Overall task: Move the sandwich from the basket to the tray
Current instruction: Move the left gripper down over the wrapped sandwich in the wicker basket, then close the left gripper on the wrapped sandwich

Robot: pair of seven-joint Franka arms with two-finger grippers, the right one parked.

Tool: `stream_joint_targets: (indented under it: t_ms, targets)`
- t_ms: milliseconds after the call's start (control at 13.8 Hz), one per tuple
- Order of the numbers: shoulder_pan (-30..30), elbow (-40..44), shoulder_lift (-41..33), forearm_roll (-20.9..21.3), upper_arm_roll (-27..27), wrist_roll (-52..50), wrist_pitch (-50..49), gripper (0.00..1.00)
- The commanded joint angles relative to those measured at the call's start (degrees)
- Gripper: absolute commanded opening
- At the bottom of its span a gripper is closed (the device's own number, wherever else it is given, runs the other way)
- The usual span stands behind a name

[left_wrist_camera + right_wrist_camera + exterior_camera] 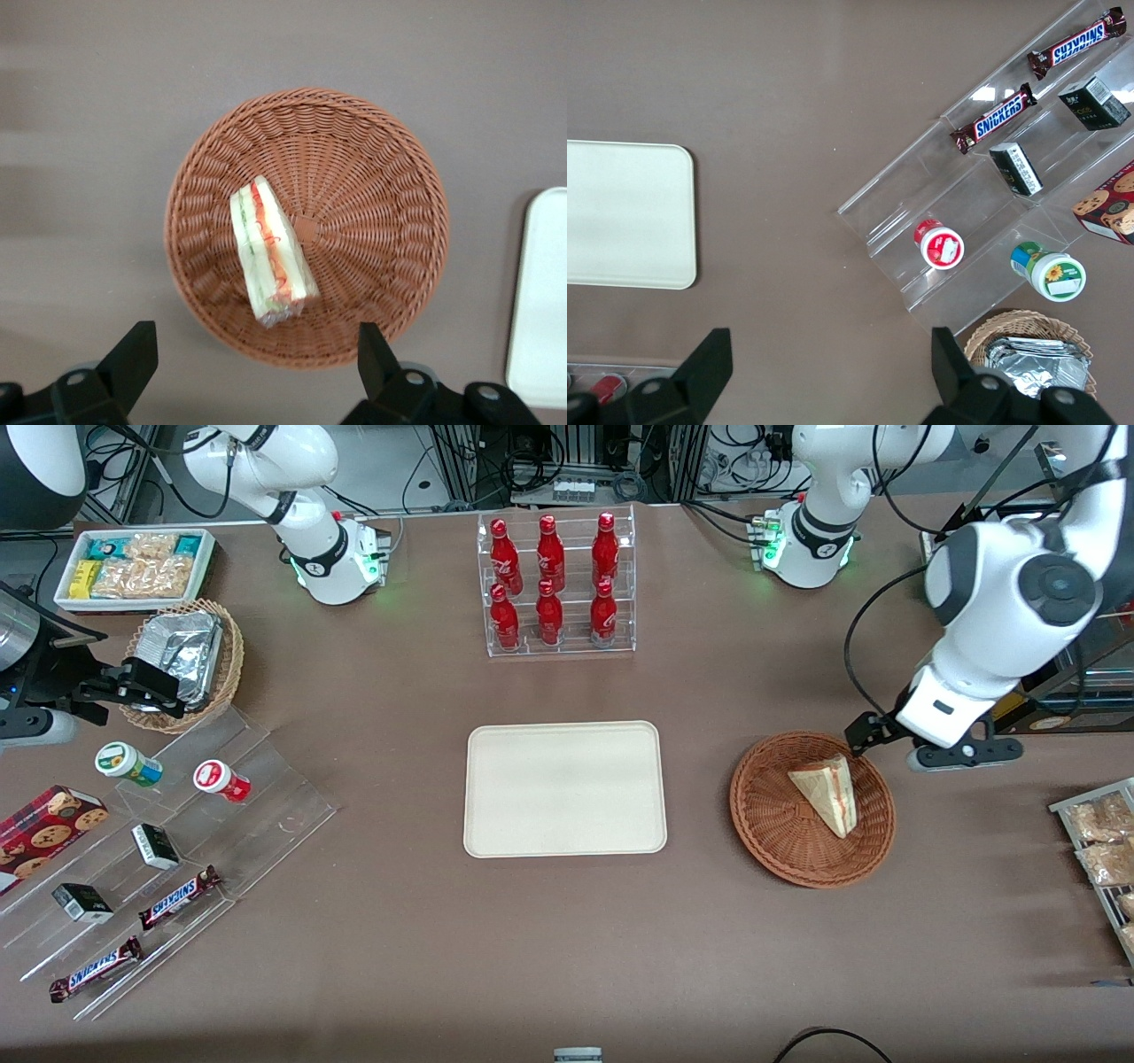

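The left arm's black two-finger gripper (255,367) is visible in the front view at the end of its own white wrist; in the wrist view its fingers (131,359) stand wide apart, their bases cut by the edge. The flat cream-beige rectangular plastic tray (540,297) is cropped at three o'clock of the round reddish-brown wicker basket (372,159).

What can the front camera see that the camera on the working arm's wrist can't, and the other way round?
The front view, but not the left wrist view, shows the red bottles in their clear rack, the Snickers bars and the whole tray. Only the left wrist view shows the sandwich's red and green filling edge up close. Both show the sandwich lying in the basket, the tray's edge, and the open gripper hovering beside the basket.
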Motion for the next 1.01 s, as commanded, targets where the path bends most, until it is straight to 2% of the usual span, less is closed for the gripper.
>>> stream_joint_targets:
  t_ms: [0, 145, 507, 942]
  targets:
    - [0.6, -5.6, -1.1, -1.1, -0.1, -1.3, 4.9, 1.00]
    - [0.6, -6.7, -0.3, -1.1, -0.1, -3.9, 6.8, 1.00]
    - [0.6, -15.0, 0.5, -1.1, -0.1, -13.4, 18.8, 1.00]
    - [0.6, -16.8, 5.4, -1.1, -0.1, -15.8, 25.9, 1.00]
